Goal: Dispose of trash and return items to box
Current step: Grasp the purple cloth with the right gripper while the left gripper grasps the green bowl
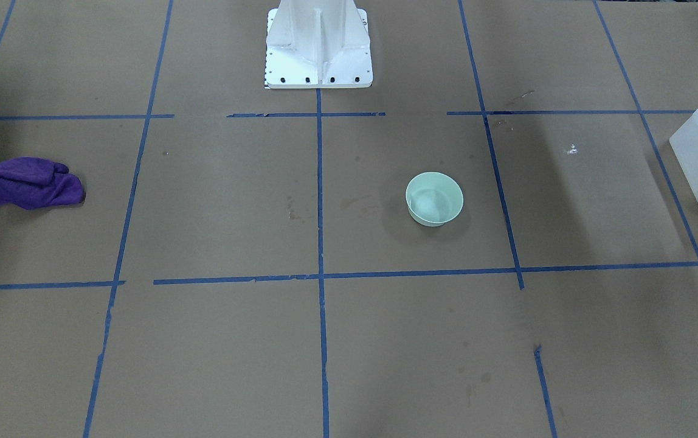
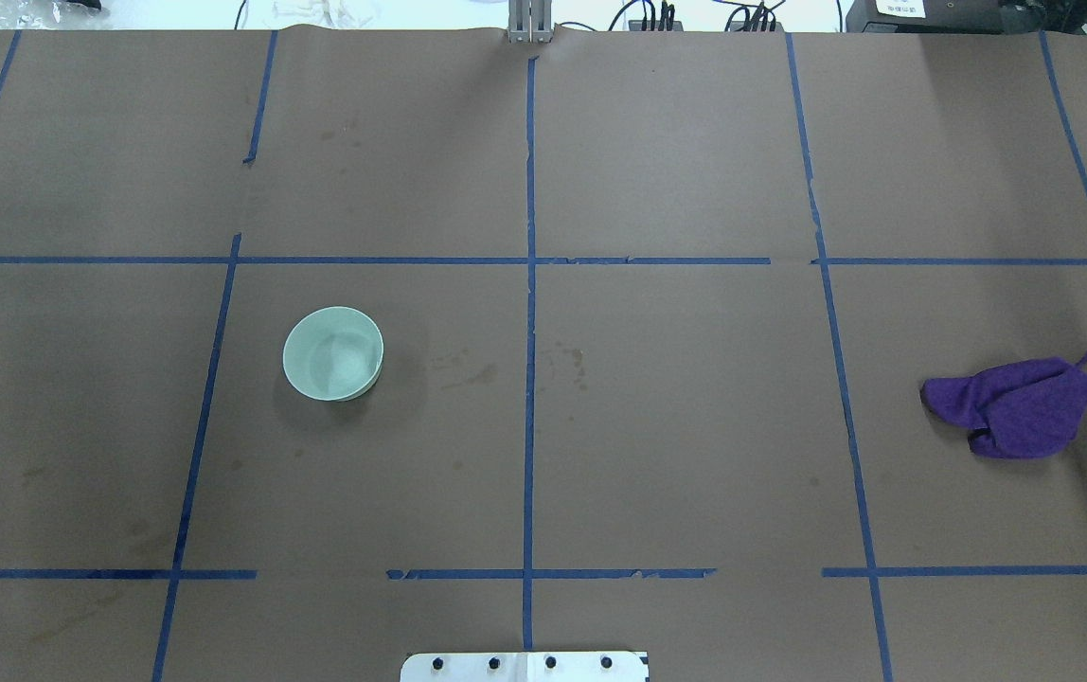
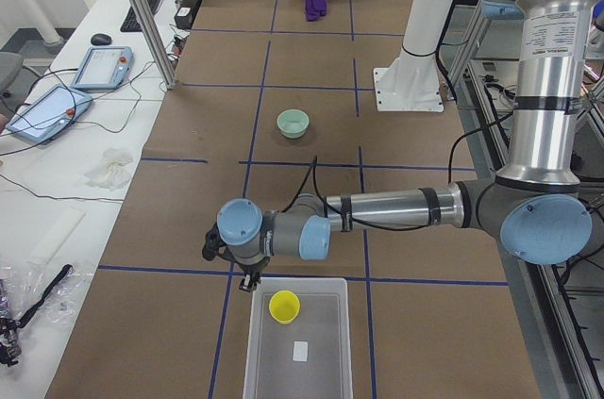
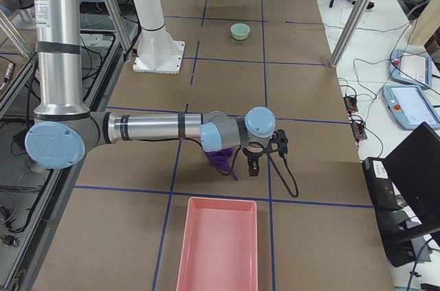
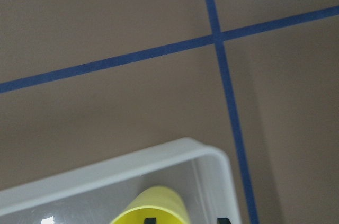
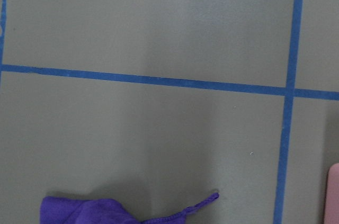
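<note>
Exterior left: left arm stretched low along table, left gripper (image 3: 247, 278) just over box (image 3: 326, 366) rim; jaws unreadable. Yellow cup (image 3: 284, 306) inside box, near that end. Right gripper (image 4: 253, 167) raised near purple cloth (image 4: 223, 160); jaws unreadable. Mint bowl (image 3: 293, 123) mid-table. Pink tray (image 4: 218, 250) near cloth.

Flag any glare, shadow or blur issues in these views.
Overhead exterior: the strip beyond the table's far edge is blown out white, and the mint-green bowl casts a soft shadow. Front-facing: broad diagonal shadow bands cross the paper. Left wrist: the yellow cup looks soft. Right wrist: a dim shadow lies above the purple cloth.
</note>
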`<act>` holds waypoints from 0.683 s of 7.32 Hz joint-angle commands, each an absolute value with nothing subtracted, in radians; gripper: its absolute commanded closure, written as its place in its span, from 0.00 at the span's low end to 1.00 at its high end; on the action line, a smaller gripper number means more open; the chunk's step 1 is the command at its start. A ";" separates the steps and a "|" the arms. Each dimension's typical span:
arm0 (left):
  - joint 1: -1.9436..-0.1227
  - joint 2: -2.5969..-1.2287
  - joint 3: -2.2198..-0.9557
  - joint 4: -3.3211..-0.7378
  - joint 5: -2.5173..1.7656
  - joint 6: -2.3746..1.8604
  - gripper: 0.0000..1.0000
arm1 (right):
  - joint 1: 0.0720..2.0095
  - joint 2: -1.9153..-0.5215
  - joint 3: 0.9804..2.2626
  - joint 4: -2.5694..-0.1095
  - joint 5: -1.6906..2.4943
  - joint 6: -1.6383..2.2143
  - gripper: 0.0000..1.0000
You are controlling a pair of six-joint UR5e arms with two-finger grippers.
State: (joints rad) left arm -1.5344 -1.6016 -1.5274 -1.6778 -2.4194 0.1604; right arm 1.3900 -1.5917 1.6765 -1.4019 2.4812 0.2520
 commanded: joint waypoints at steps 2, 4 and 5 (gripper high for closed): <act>-1.496 -1.655 -1.788 -1.568 -2.422 -0.136 0.38 | 1.228 -1.704 1.766 -1.224 2.448 0.418 0.00; -1.395 -1.716 -1.822 -1.571 -2.419 -0.295 0.35 | 1.085 -1.764 1.753 -1.016 2.300 0.573 0.00; -1.344 -1.730 -1.828 -1.578 -2.421 -0.373 0.35 | 1.063 -1.764 1.750 -1.014 2.275 0.578 0.00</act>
